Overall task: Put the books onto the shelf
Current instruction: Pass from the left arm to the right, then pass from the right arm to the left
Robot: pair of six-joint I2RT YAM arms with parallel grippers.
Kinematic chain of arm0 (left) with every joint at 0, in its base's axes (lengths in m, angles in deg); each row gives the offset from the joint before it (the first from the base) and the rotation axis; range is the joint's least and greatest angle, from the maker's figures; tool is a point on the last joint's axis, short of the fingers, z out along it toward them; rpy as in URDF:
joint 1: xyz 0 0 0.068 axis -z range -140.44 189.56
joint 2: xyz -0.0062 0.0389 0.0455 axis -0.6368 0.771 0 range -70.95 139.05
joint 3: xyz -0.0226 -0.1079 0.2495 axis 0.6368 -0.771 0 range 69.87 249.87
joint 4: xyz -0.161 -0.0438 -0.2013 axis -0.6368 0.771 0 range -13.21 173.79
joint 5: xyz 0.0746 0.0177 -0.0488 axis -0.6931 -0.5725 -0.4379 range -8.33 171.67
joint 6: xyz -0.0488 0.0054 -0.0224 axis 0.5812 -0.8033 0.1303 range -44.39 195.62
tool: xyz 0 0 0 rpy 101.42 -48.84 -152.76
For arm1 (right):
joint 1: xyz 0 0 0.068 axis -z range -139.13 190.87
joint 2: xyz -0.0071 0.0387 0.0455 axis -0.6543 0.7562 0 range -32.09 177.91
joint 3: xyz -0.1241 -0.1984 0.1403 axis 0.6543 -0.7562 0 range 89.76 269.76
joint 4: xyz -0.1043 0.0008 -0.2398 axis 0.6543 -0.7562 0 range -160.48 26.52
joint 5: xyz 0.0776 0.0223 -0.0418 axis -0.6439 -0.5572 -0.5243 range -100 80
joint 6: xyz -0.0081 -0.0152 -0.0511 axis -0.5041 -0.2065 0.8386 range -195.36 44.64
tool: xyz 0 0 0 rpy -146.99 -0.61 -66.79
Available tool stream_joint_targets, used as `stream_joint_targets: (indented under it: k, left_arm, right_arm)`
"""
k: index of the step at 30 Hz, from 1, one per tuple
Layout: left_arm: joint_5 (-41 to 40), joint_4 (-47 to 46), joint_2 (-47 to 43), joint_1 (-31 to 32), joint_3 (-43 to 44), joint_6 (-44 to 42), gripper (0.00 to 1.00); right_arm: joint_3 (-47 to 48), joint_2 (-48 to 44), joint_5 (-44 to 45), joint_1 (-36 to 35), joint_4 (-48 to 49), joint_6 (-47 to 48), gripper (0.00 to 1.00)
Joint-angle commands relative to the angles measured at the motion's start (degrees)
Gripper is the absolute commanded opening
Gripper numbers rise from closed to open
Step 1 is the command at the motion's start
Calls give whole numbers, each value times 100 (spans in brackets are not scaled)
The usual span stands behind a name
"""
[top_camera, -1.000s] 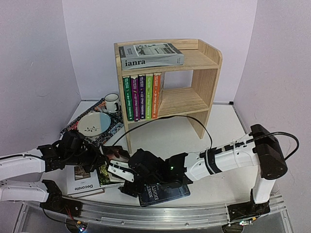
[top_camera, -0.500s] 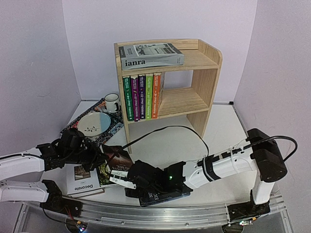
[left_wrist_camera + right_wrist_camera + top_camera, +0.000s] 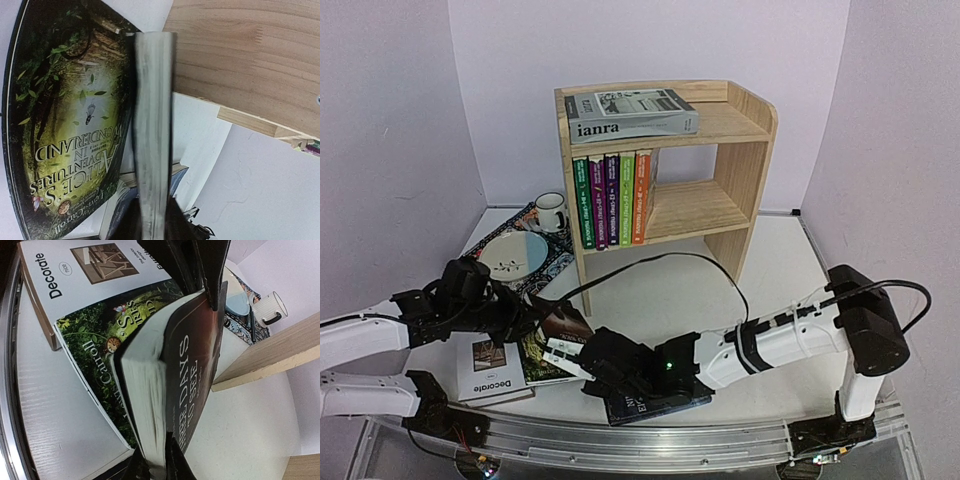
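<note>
By the tabletop's [image 3: 660, 290] near edge, left gripper [image 3: 530, 320] and right gripper [image 3: 150, 465] both clamp opposite ends of the dark book [image 3: 192, 370].

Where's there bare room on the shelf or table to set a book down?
Free: the shelf's lower tier right of the orange book; the table between shelf and right arm. Crowded: near left, where left gripper and right gripper clamp the dark book by Decorate.

Grey bk [image 3: 630, 112], spine: "ianra". White bk [image 3: 65, 270]: "Decorate", "nice". Green bk [image 3: 65, 150]: "Alice's Adventures in Wonderland", "Carroll". Dark bk [image 3: 192, 385]: "…ree Days to…".
</note>
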Motion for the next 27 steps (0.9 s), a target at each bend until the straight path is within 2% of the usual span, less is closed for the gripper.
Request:
stream_joint_targets:
  k: [1,4,6,8,13,19,21,23,27]
  left_arm:
    - [-12,-315,-333,15,582,-334,37]
    - [-182,-108,-390,16,848,-814,51]
    - [-416,215,-426,15,1126,-1283,64]
    - [-698,639,-424,24,1544,-1885,72]
    - [-753,1069,-272,15,2450,-3584,77]
    - [79,762,-400,15,3012,-6048,84]
    - [416,657,-307,16,3155,-6523,85]
    - [655,492,-201,17,3205,-6819,99]
    - [1470,-211,-192,16,2933,-7351,100]
  right_arm:
    - [47,-618,419,7,116,-298,0]
    - [41,-866,383,45,-61,-451,0]
    - [79,-1051,217,146,-345,-628,0]
    - [163,-1249,7,284,-750,-858,0]
    - [467,-1763,-814,746,-1827,-1363,0]
    - [856,-2422,-2141,1416,-2885,-2148,0]
    - [1048,-2479,-2475,1565,-3192,-2284,0]
    - [1218,-2505,-2667,1664,-3438,-2405,0]
    - [1472,-2466,-3550,1878,-3597,-2697,0]
